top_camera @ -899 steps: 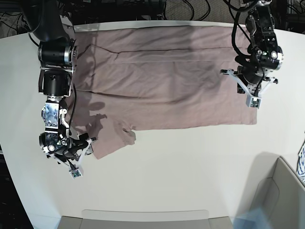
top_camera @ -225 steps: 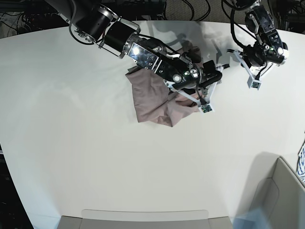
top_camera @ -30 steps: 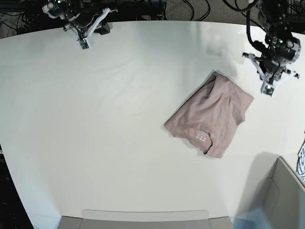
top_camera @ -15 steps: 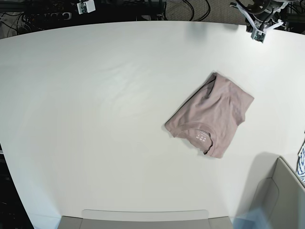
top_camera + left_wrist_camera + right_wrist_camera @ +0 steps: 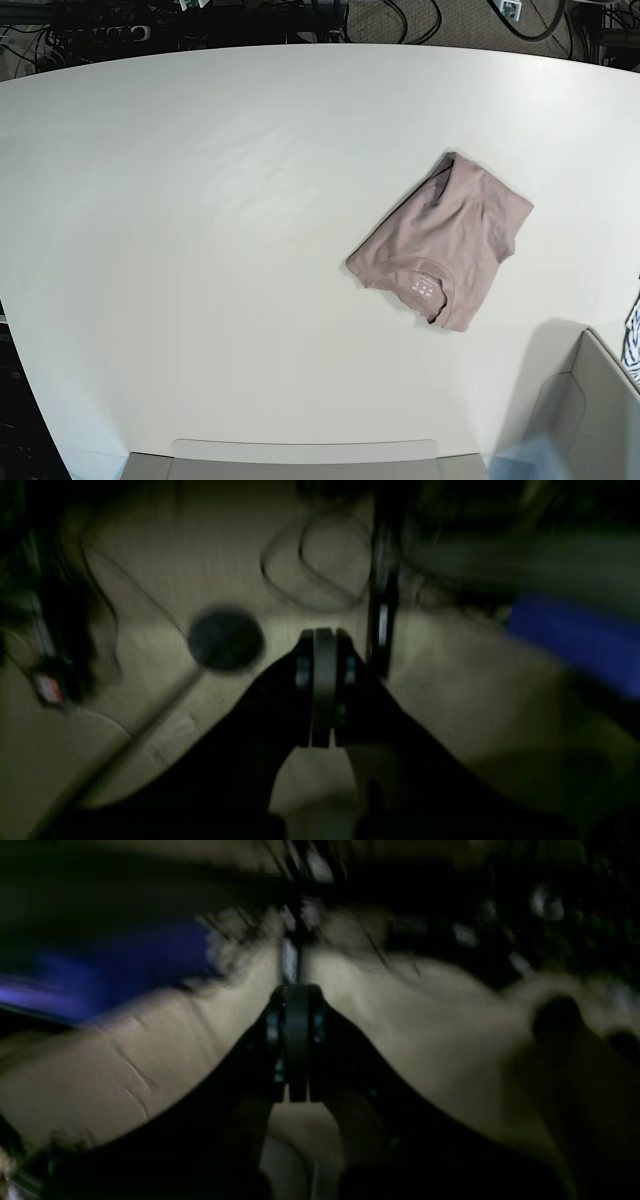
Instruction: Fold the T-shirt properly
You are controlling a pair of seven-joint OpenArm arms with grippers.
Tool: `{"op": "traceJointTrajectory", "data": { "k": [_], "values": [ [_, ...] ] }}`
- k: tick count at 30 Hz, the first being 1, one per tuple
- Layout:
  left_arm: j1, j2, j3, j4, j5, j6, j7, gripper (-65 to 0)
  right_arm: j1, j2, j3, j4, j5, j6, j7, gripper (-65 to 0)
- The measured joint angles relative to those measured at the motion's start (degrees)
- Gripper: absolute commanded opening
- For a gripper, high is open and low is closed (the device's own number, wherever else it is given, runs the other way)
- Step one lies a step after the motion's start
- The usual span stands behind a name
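- The T-shirt (image 5: 440, 245) lies folded into a soft, dusty-pink slab on the right half of the smooth white table (image 5: 200, 250), set at a slant, its small white neck label facing up near the lower edge.
- My left gripper (image 5: 324, 687) is pressed fully together — nothing between the dark jaws, only dim, blurred floor and cables beyond.
- My right gripper (image 5: 296, 1040) is likewise clamped together and empty.
- Both my arms are pulled off the table, well apart from the shirt.

Base view bright, even and sharp; both wrist views dim, motion-blurred, murky
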State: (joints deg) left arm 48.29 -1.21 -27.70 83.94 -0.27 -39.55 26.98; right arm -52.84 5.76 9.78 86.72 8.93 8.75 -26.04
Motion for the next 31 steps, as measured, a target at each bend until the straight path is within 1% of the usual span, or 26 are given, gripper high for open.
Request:
{"op": "traceJointTrajectory", "data": {
  "k": [3, 4, 5, 6, 8, 9, 12, 13, 14, 16, 17, 18, 19, 20, 21, 22, 23, 24, 26, 28, 31],
  "values": [
    [-5.5, 1.0, -0.2, -12.9, 4.0, -0.2, -7.8, -65.0, 5.4, 0.9, -0.1, -9.1, -0.2, 0.2, 0.3, -65.0],
    [-7.4, 1.3, -0.2, -17.7, 6.5, -0.1, -8.9, -65.0, 7.8, 1.2, -0.2, -12.4, -1.0, 0.3, 0.4, -65.0],
    [-9.4, 1.5, -0.5, -22.0, 8.6, 0.0, -10.3, -65.0, 9.5, 1.2, -0.1, -15.6, -2.0, 0.1, 1.9, -65.0],
    [-11.5, 1.6, -2.1, -26.6, 8.8, -0.8, -12.9, -65.0, 11.6, 1.4, 0.0, -19.5, -2.0, 0.0, 5.0, -65.0],
    [-15.7, 1.7, -4.8, -34.5, 11.6, -0.5, -16.5, -65.0, 15.1, 1.5, 0.0, -26.3, -4.3, -0.1, 7.8, -65.0],
    [-17.6, 1.5, -6.0, -38.7, 13.9, 0.5, -17.4, -65.0, 16.8, 1.5, 0.0, -29.9, -5.1, -0.1, 8.8, -65.0],
    [-23.2, -0.1, -9.1, -52.1, 19.2, 0.1, -24.6, -65.0, 22.3, 1.4, 0.1, -42.4, -7.7, 0.0, 12.2, -65.0],
    [-25.0, -1.1, -9.8, -57.1, 20.9, 0.0, -26.2, -65.0, 24.5, 1.7, 0.2, -46.9, -7.6, 0.5, 13.1, -65.0],
    [-26.9, -1.9, -10.3, -61.7, 22.6, 0.5, -27.0, -65.0, 26.8, 2.1, 0.7, -51.3, -8.2, 0.2, 14.2, -65.0],
    [-30.6, -4.0, -11.1, -71.6, 23.3, 5.9, -32.9, -65.0, 31.4, 3.6, 1.9, -60.9, -8.1, -0.3, 19.9, -65.0],
    [-32.5, -5.3, -10.9, -76.4, 24.2, 9.6, -35.0, -65.0, 33.9, 4.7, 2.5, -65.9, -8.3, -0.3, 23.1, -65.0],
    [-33.9, -6.3, -10.8, -80.2, 24.3, 12.9, -35.9, -65.0, 36.1, 5.6, 2.9, -71.0, -8.2, -0.5, 26.3, -65.0],
    [-35.3, -7.5, -10.6, -84.1, 24.3, 15.6, -37.3, -65.0, 38.8, 6.7, 3.0, -76.3, -7.6, -1.6, 28.9, -65.0],
    [-36.5, -8.2, -10.6, -84.3, 24.7, 18.8, -37.7, -65.0, 40.9, 7.6, 3.0, -80.8, -8.2, -4.2, 31.6, -65.0],
    [-37.0, -8.4, -10.6, -84.1, 24.3, 22.9, -38.5, -65.0, 42.6, 8.3, 2.7, -84.8, -8.5, -7.6, 33.7, -65.0],
    [-37.7, -8.7, -10.6, -84.1, 24.2, 24.6, -38.5, -65.0, 43.8, 8.9, 1.9, -86.9, -8.3, -10.1, 34.8, -65.0],
    [-38.3, -9.4, -10.6, -84.1, 24.3, 26.0, -38.4, -65.0, 44.2, 9.3, 0.3, -87.1, -8.4, -11.8, 35.3, -65.0],
    [-38.8, -9.6, -10.6, -84.1, 24.6, 26.5, -38.8, -65.0, 44.4, 9.6, -1.5, -87.0, -8.4, -13.1, 37.2, -65.0],
    [-39.3, -9.8, -10.6, -83.8, 27.1, 26.7, -38.9, -65.0, 45.6, 9.6, -4.6, -87.0, -8.3, -15.6, 37.5, -65.0],
    [-39.7, -9.9, -10.7, -83.8, 28.9, 26.7, -39.2, -65.0, 46.3, 9.2, -6.2, -86.6, -7.6, -15.6, 38.0, -65.0],
    [-39.8, -9.4, -10.7, -83.8, 30.5, 26.7, -39.1, -65.0, 46.8, 8.2, -6.1, -86.4, -7.7, -15.3, 38.2, -65.0]
  ]
}}
